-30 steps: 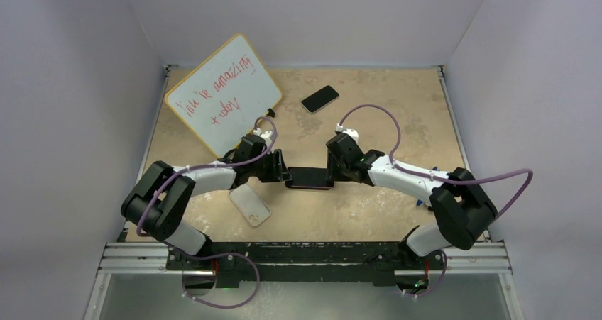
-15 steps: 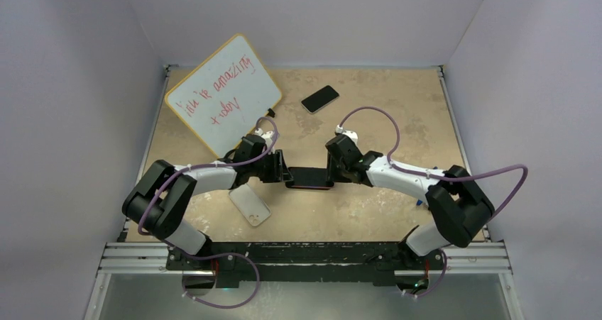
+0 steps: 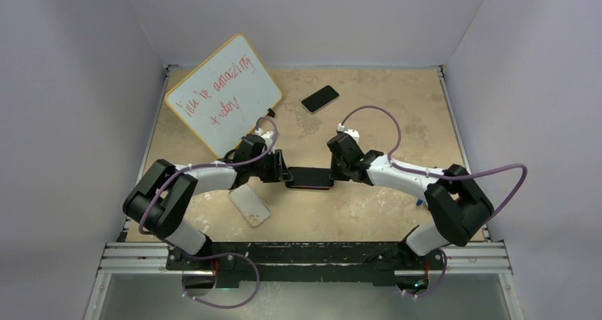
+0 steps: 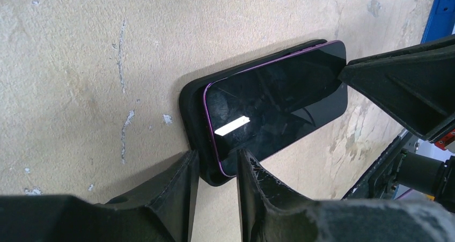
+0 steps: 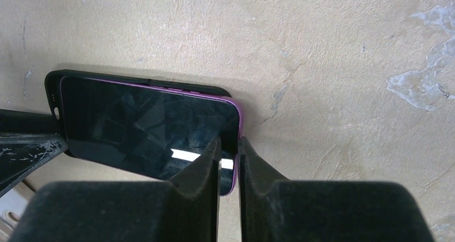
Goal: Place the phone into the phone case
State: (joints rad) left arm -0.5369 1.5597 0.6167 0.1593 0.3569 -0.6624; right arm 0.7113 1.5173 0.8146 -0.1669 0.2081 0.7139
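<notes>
I am holding the left gripper (image 4: 217, 159) narrowly parted around one short end of the purple-edged phone (image 4: 273, 102), though I cannot tell whether it is biting. The right gripper (image 5: 229, 143) is pressing, fingers almost together, on the other end, probably to seat the handset in the black case (image 4: 190, 113) mid-bench. The whitish phone case (image 3: 250, 205) is lying unused toward the near-left corner, and the far-left whiteboard (image 3: 220, 96) is showing red handwriting, roughly "you're amazing today".
</notes>
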